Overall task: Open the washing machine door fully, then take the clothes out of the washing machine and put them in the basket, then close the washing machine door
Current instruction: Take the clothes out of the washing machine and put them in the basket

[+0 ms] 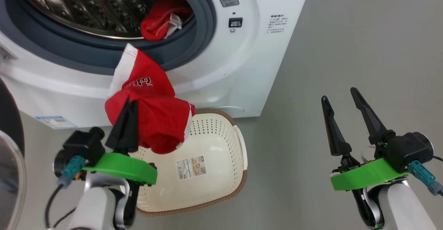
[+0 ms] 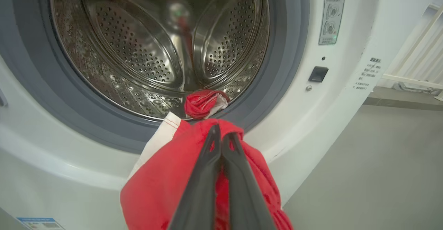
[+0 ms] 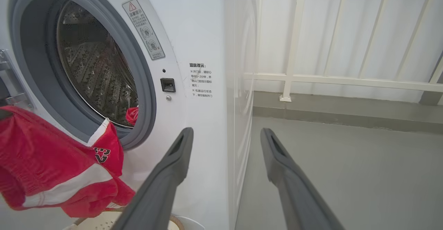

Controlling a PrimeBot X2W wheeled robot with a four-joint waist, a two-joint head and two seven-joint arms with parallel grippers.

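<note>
1. Currently shut tight on one red garment of the clothes (image 1: 155,119), hanging above the far rim of the basket (image 1: 242,185): left gripper (image 1: 127,102)
2. Second red piece (image 1: 161,20) lying at the mouth of the washing machine (image 1: 221,70)
3. Right gripper (image 1: 338,94) spread wide, holding nothing, well apart
4. Advised: shift over the basket's middle, lower, then release, leaving no cloth draped on the rim

Red garment (image 1: 155,119) (white trim) hangs above cream basket (image 1: 214,143); 2nd red piece (image 1: 157,22) in washer (image 1: 242,84) drum, door (image 1: 8,119) open.
</note>
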